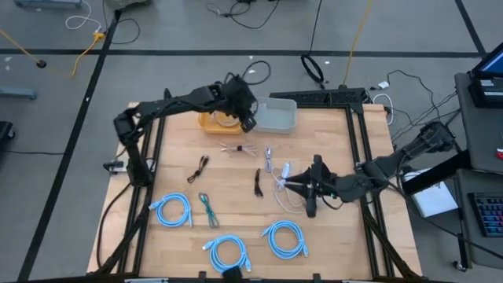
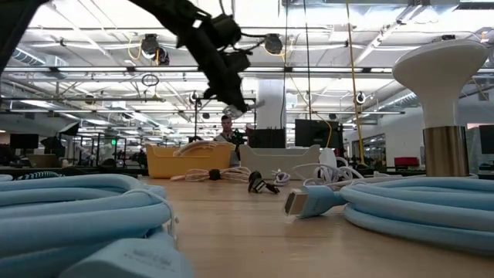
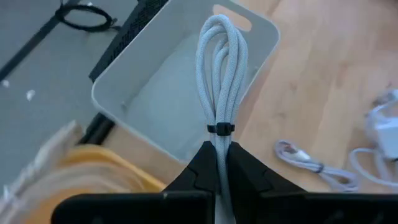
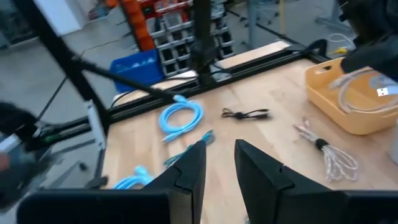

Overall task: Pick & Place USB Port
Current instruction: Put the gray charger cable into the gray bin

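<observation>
Wood makes up the surface (image 1: 330, 141), and cables lie all over it. Blue coiled cables (image 1: 171, 211) sit near 6 and 7 o'clock, and small dark ones lie in the middle.

At 12 o'clock there are two bins side by side, touching or almost: a yellow bin (image 1: 214, 122) and a gray bin (image 1: 277, 115). The left gripper (image 3: 221, 163) hangs just above them. It is squeezed tight on a white bundled cable (image 3: 221, 74), down near the little black tie. The loops of the cable stick out over the gray bin.

What could go wrong? I think the cable could land on the bin's rim and flop out, because the gripper is near the wall between the two bins. It could also fall into the yellow bin, which already holds cables.

The left arm reaches long across the surface from 9 o'clock up to 12, with its wrist bent down.

The right gripper (image 1: 308, 189) waits high near 4 o'clock, beside a loose white cable (image 1: 281, 174). Its fingers (image 4: 189, 168) are apart and hold nothing.
</observation>
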`<state>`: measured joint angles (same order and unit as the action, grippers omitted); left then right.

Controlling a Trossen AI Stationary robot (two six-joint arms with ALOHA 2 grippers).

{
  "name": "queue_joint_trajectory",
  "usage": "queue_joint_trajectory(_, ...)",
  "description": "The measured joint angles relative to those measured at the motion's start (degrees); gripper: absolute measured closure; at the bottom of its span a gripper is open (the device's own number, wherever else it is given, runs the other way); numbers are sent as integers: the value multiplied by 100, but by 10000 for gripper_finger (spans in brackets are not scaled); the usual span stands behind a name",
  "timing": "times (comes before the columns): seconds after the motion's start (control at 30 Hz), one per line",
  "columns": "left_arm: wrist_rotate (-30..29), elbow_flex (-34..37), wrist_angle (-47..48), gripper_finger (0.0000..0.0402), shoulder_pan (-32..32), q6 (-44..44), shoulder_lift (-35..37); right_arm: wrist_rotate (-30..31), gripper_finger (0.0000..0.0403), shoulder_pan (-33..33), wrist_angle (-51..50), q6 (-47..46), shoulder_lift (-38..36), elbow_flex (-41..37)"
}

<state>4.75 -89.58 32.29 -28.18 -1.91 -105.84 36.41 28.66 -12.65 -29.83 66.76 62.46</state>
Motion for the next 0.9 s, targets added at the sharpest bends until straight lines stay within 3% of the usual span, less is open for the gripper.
queue_joint_trajectory(0.23, -316, -2062, 1069, 387, 443, -1682, -1236, -92, 326, -523, -4, -213, 0, 0)
queue_joint_trajectory(0.37, -369, -2942, 1561, 387, 492, -2154, -1860, -448, 326, -781, 81, -208, 0, 0)
queue_joint_trajectory(0.9, 79, -3028, 1289, 387, 37, -2386, -2488, -648, 326, -991, 38, -80, 0, 0)
